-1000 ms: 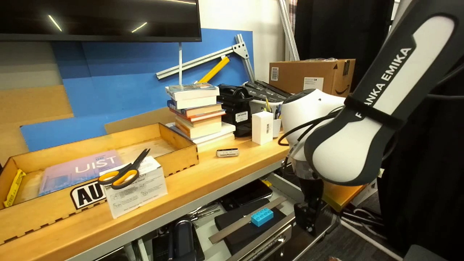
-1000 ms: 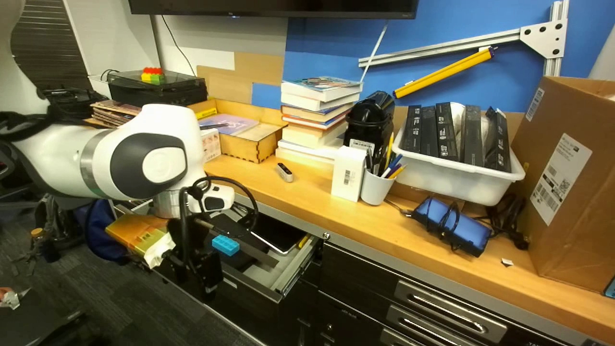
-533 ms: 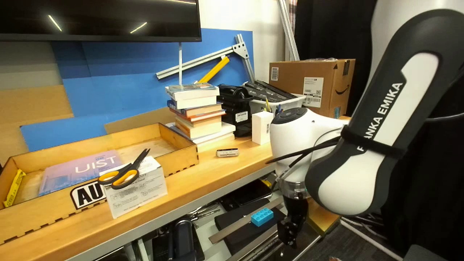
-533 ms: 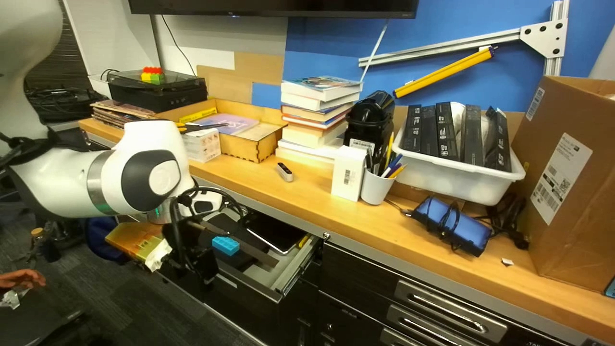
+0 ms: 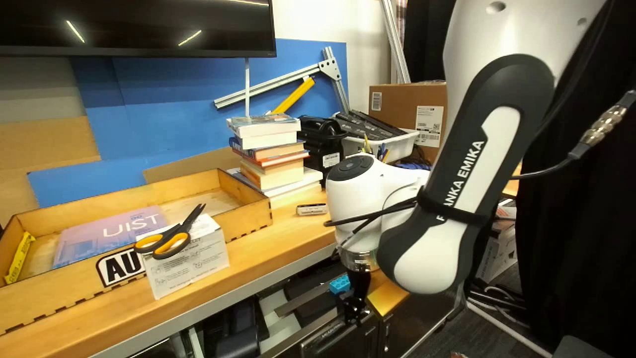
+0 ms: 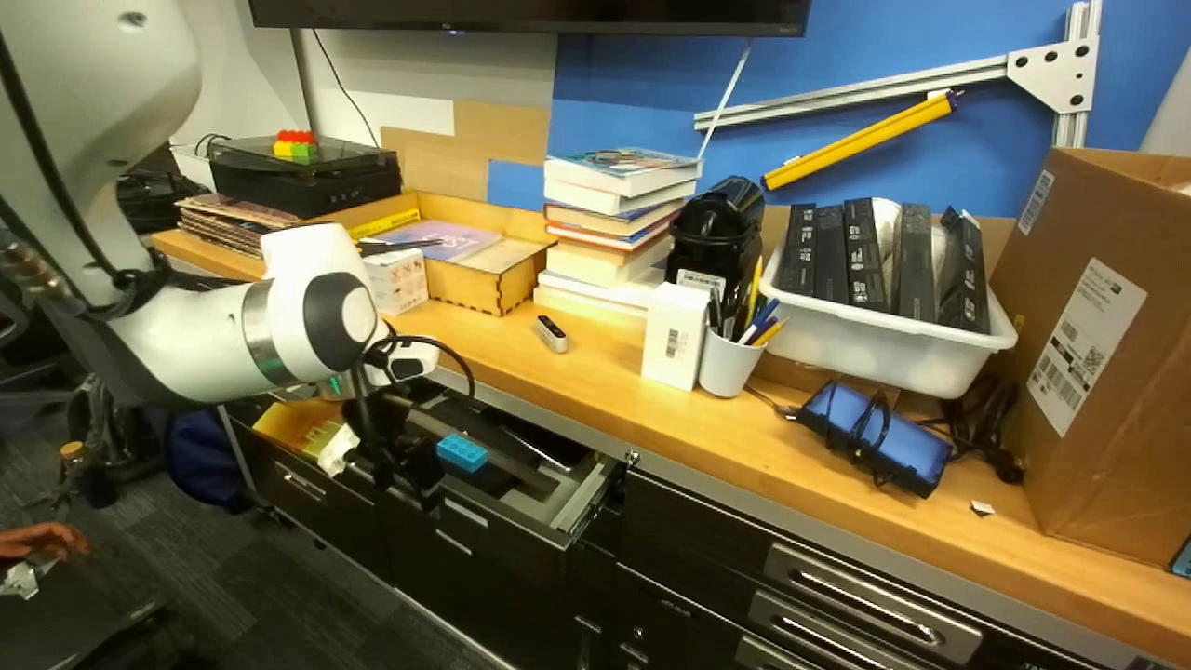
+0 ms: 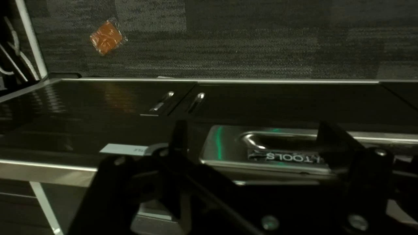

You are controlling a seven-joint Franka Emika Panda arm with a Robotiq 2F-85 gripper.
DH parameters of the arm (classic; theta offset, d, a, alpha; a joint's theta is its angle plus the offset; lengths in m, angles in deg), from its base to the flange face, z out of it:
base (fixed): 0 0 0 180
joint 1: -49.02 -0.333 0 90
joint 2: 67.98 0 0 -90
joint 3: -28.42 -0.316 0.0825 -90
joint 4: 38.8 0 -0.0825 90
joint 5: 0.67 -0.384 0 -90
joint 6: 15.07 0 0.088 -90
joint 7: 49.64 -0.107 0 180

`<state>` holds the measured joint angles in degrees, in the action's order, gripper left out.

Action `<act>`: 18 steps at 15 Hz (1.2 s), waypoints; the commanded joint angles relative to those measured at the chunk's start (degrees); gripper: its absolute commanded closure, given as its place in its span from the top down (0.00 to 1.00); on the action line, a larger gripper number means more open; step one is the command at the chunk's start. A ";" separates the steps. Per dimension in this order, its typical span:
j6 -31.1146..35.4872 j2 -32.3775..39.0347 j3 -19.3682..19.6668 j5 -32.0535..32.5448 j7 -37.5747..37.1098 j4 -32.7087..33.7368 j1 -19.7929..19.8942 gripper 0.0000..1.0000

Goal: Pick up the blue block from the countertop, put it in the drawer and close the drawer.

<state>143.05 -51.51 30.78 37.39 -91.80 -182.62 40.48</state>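
Note:
The small light-blue block [image 5: 340, 284] lies inside the drawer [image 6: 517, 523], on dark items beside a metal strip. The block also shows in an exterior view [image 6: 461, 453]. The drawer is partly open below the wooden countertop [image 6: 595, 395]. My gripper [image 5: 355, 314] is low in front of the drawer front, in an exterior view [image 6: 409, 479] too. In the wrist view the gripper [image 7: 253, 130] has its fingers wide apart, with nothing between them. The silver handle [image 7: 225, 147] with a "TOOLS" label shows behind the gap. Whether the gripper touches the drawer front cannot be told.
A translucent orange box [image 6: 296, 430] is fixed to the arm's wrist. On the countertop stand a wooden tray [image 5: 248, 219], a white box [image 5: 194, 268] with scissors, a book stack [image 6: 609, 223] and a pen cup [image 6: 729, 365]. A hand [image 6: 42, 540] shows low at the side.
The drawer has slid inward under the countertop, carrying the blue block with it. My arm and gripper have come down in front of the drawer and moved toward the cabinet.

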 commanded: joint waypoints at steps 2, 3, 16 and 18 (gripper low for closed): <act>0.25 8.06 0.74 2.07 -5.85 12.01 -3.80 1.00; 0.03 9.49 0.63 1.77 -6.19 14.18 -4.29 1.00; -1.82 9.13 3.80 -3.74 -6.37 17.91 -9.37 1.00; -4.98 2.32 2.96 -6.63 -2.31 11.60 -7.95 1.00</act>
<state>141.76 -39.19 34.80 34.66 -99.57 -162.62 30.91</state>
